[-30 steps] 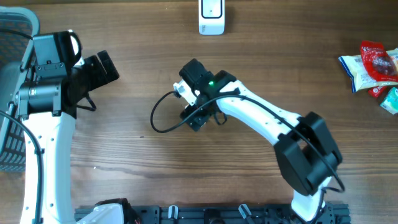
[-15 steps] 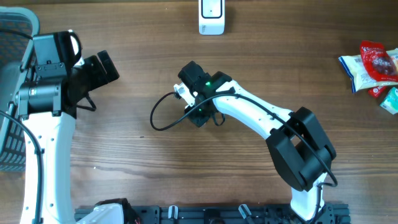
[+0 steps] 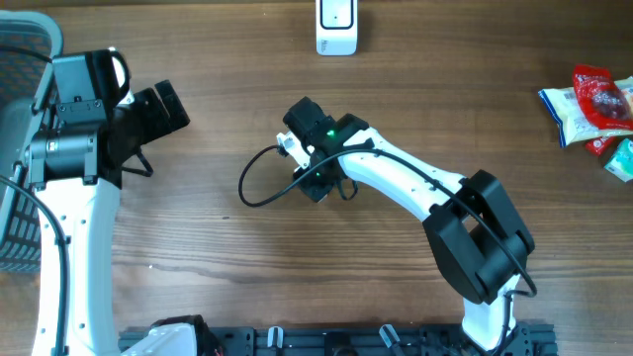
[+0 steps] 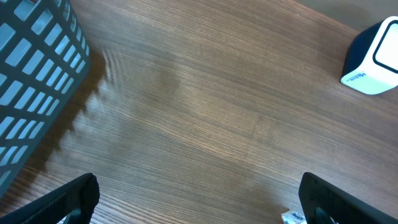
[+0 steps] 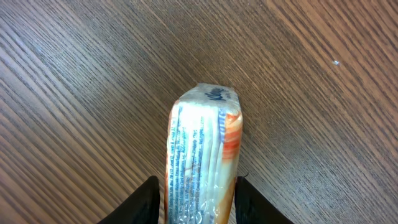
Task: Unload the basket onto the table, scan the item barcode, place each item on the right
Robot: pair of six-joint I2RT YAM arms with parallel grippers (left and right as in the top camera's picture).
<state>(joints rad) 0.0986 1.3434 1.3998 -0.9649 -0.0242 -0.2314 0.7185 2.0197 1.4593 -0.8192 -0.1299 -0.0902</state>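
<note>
Right arm's elbow has swung leftward since a second ago, and its jaws have narrowed. Right gripper [image 5: 199,202] now closes on snack packet [image 5: 202,143] from its flat sides, thin edge facing the wrist camera. Likely reason: a face can then be turned to the scanner [image 3: 336,27], well beyond the jaws. Packet's lower part is cut off in the wrist view and hidden under the wrist from overhead. Barcode not visible; edge print illegible. Left gripper [image 4: 199,208] spread wide, empty, with basket [image 4: 31,81] off to one side.
</note>
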